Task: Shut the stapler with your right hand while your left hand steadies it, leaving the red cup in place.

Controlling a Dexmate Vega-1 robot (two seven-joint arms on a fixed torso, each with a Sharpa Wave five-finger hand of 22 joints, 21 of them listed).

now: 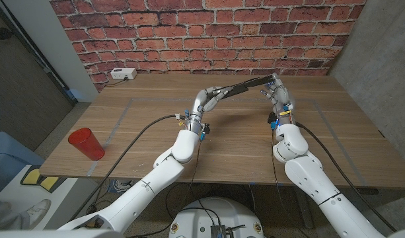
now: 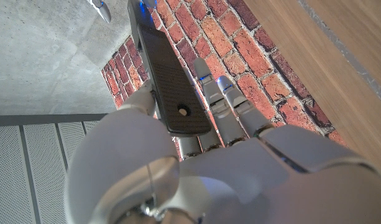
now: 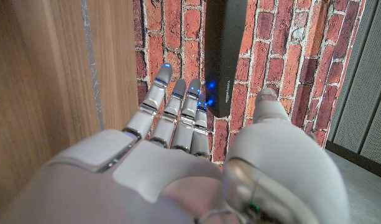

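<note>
You are seeing the black stapler (image 1: 245, 86) lying stretched out long and slightly tilted, upper centre of the head view. The red cup (image 1: 86, 143) is standing upright near the table's left edge, well apart.

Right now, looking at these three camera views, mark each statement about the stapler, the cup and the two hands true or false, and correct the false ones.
1. The left hand grips one end of the stapler. True.
2. The red cup stands upright beside the stapler. False: it stands far off, near the table's front left corner.
3. The stapler is lifted off the table. True.
4. The right hand rests on the red cup. False: it is at the stapler's other end.
5. A white box sits at the table's far edge. True.
</note>
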